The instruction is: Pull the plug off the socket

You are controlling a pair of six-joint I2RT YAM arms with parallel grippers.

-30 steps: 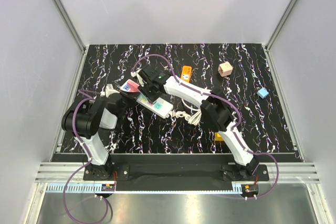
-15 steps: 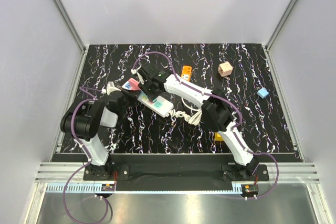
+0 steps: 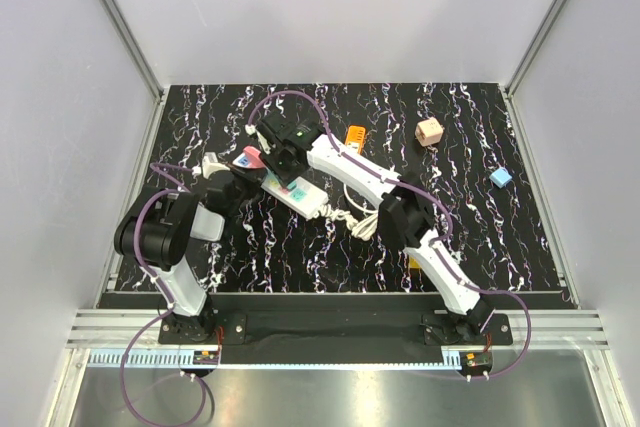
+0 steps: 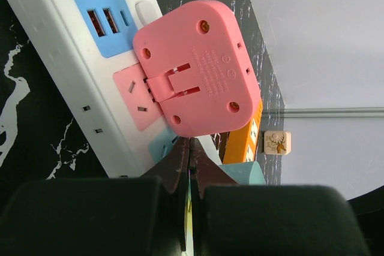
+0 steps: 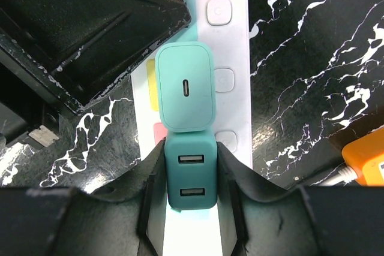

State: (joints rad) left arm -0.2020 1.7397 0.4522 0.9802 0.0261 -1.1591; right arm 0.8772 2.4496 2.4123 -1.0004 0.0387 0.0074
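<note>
**A:** Where is the plug?

**B:** The dark teal square plug [image 5: 191,175], with two USB ports on its face, sits over the long white power strip [image 5: 231,40], partway along it. I cannot tell whether its prongs are seated.

**A:** Who has it?

**B:** The right fingers [image 5: 240,193] are clamped against its two sides.

**A:** And its neighbours on the strip?

**B:** The plug's own light teal face [image 5: 185,88] with one slot is on the side toward the strip's far end. At that end a pink flat adapter [image 4: 198,67] lies tilted over a pink outlet, with its folded prong showing.

**A:** The left arm?

**B:** The left fingers [image 4: 168,175] are pressed together on nothing, their tips over the strip just beside the adapter.

**A:** Around the strip?

**B:** It lies slantwise on the black marbled surface [image 3: 500,237], with a coiled white cord [image 3: 350,217] at its near end. An orange power strip [image 3: 354,135] lies near it. A beige cube [image 3: 429,131] is farther off, and a blue cube [image 3: 501,177] is well apart.
</note>
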